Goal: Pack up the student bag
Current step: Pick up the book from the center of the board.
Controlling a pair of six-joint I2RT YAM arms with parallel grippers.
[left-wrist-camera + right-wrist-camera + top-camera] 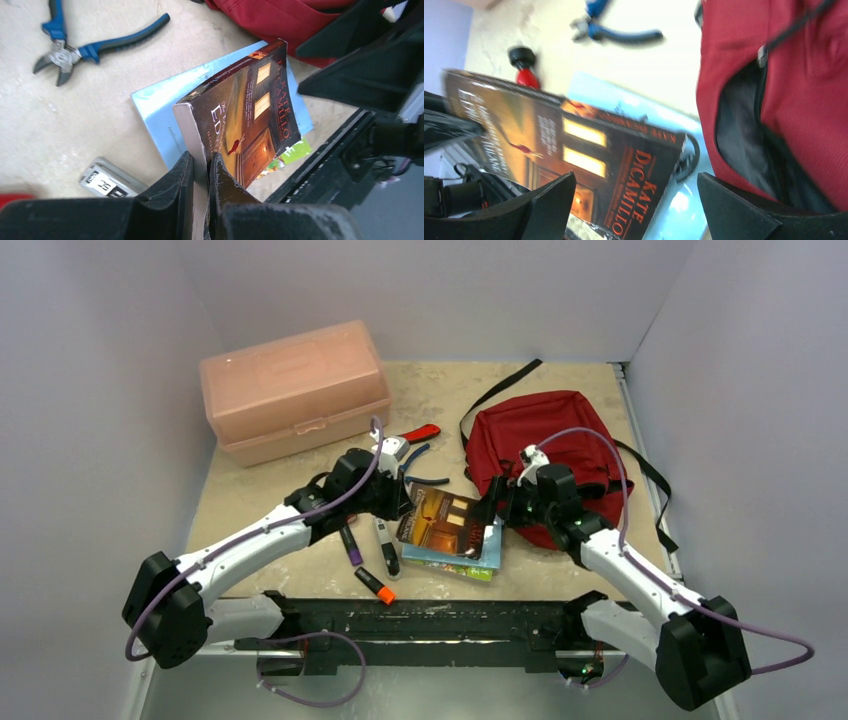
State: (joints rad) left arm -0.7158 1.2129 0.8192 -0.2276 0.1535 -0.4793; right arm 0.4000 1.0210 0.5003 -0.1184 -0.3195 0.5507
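Observation:
The dark red student bag [545, 450] lies at the right back of the table, its zipper opening [744, 145] gaping toward the books. My left gripper [202, 172] is shut on the edge of a dark paperback book [245, 120], holding it tilted above a light blue book [160, 112]. The paperback also shows in the top view [448, 522] and the right wrist view [574, 145]. My right gripper [636, 200] is open, its fingers [734, 210] straddling the paperback's far corner, beside the bag's opening.
A pale pink plastic box [295, 390] stands at the back left. Blue-handled pliers [90, 47] and a red-handled tool [420, 432] lie behind the books. Markers [375, 585] and a grey stapler-like item [107, 181] lie on the left. A green book [462, 570] is under the stack.

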